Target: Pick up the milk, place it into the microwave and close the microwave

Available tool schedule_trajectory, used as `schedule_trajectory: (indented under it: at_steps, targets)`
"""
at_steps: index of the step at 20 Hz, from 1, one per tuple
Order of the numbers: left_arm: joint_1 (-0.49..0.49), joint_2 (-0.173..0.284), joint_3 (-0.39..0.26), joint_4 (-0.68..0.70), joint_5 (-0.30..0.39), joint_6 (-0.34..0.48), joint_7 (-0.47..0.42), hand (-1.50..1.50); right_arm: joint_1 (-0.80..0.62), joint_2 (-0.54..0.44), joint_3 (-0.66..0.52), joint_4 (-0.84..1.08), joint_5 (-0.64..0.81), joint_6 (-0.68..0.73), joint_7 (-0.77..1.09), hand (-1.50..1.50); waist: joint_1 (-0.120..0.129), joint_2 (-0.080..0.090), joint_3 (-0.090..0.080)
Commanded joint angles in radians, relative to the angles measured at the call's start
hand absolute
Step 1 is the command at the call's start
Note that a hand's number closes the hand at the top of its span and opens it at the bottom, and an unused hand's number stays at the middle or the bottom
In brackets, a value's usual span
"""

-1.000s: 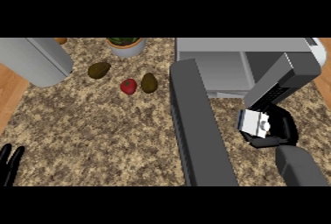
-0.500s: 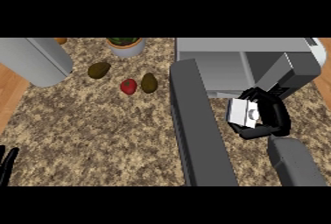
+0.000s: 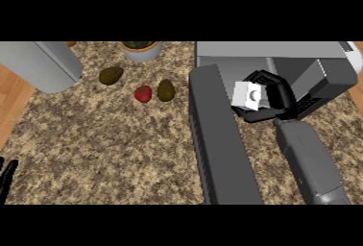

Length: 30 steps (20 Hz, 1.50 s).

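Head view gives me my right hand (image 3: 273, 98) with its black fingers (image 3: 264, 77) curled round the milk (image 3: 248, 94), a small white carton that sits gripped in the palm, thumb wrapped under it. I have the carton held up just in front of the microwave (image 3: 284, 53) mouth, between the open door (image 3: 220, 144), which swings out toward me as a long dark grey slab, and the cavity's right wall. My grey right forearm (image 3: 312, 158) runs back from the wrist to the lower right. Further left on the speckled counter (image 3: 106, 153) I see a red fruit (image 3: 143, 93) just beside a brown one (image 3: 166, 90), another brown one (image 3: 111, 75) apart from them, a potted plant (image 3: 141, 49) at the far edge and a big grey cylinder (image 3: 42, 65) at the left. My left hand (image 3: 6, 178) shows at the lower left edge, fingers straight and up, holding nothing.
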Motion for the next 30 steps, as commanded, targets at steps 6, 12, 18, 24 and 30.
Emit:
schedule_trajectory:
  at_steps: [6,12,18,24,30]
  targets:
    - [-0.050,0.038,0.046,0.043,0.055,-0.031,0.026,-1.50,-0.271,0.027,-0.066,0.410,0.050,-0.077,-0.143,1.50,0.025,0.011,0.001]
    - [-0.129,0.042,0.043,0.126,0.021,-0.036,-0.017,-1.50,-0.397,-0.007,-0.082,0.520,0.077,-0.119,-0.154,1.50,0.050,0.025,0.002]
    - [-0.164,0.036,-0.001,0.095,0.018,-0.026,0.021,-1.50,-0.489,-0.039,-0.081,0.579,0.111,-0.213,-0.135,1.50,0.079,0.040,0.002]
    - [-0.140,0.027,-0.027,0.103,-0.001,-0.050,0.012,-1.50,-0.515,-0.034,-0.085,0.633,0.131,-0.313,-0.127,1.50,0.112,0.053,0.002]
    - [-0.168,0.034,-0.035,0.084,-0.029,-0.034,0.025,-1.50,-0.549,-0.053,-0.165,0.654,0.073,-0.492,-0.064,1.50,0.136,0.068,0.004]
